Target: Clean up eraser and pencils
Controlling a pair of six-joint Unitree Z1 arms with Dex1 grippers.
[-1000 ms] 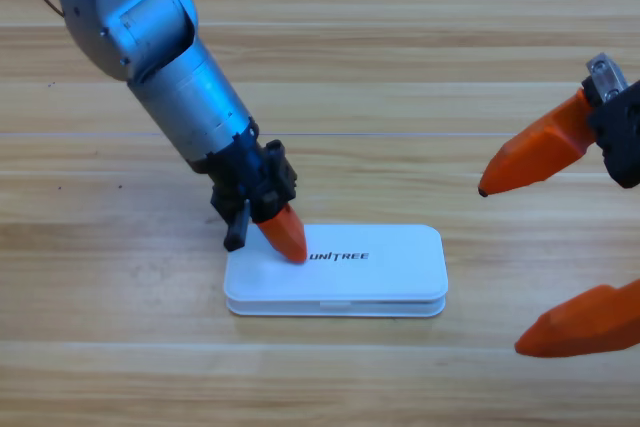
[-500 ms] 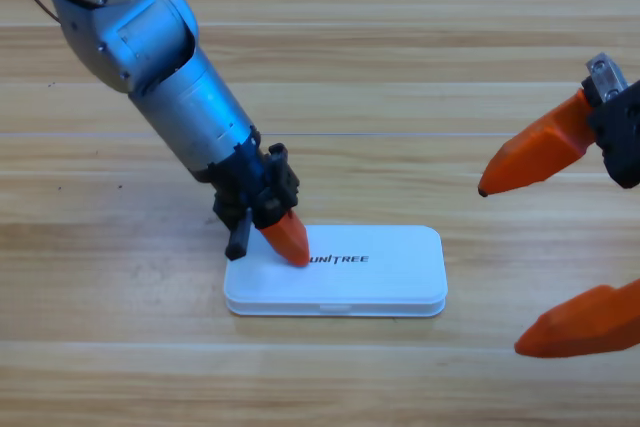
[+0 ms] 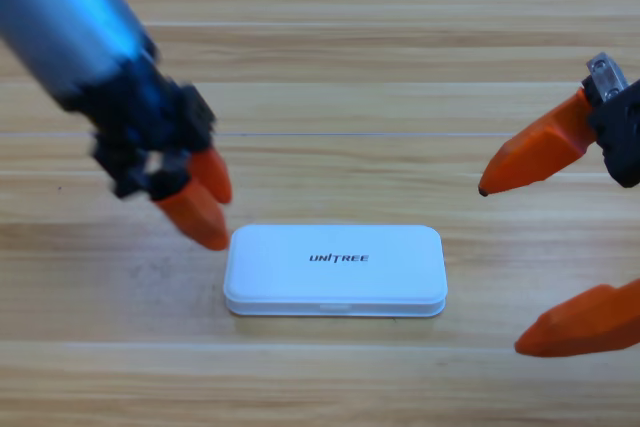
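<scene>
The white case (image 3: pixel 335 269) lies shut on the table, its lid with the printed name facing up. The eraser and the pencils are out of view. My left gripper (image 3: pixel 220 217) hangs just left of the case's left end, lifted off the lid and touching nothing. Its two orange jaw tips stand a little apart, so it is open and empty. At the right edge waits my right gripper (image 3: pixel 500 267), wide open and empty, with one jaw above the other.
The left arm (image 3: pixel 60 17) slants in from the upper left corner over the wooden table (image 3: pixel 350 67).
The left gripper has come off the case's lid and swung up and to the left. Its jaw tips now show apart. The case and the right gripper have stayed put.
</scene>
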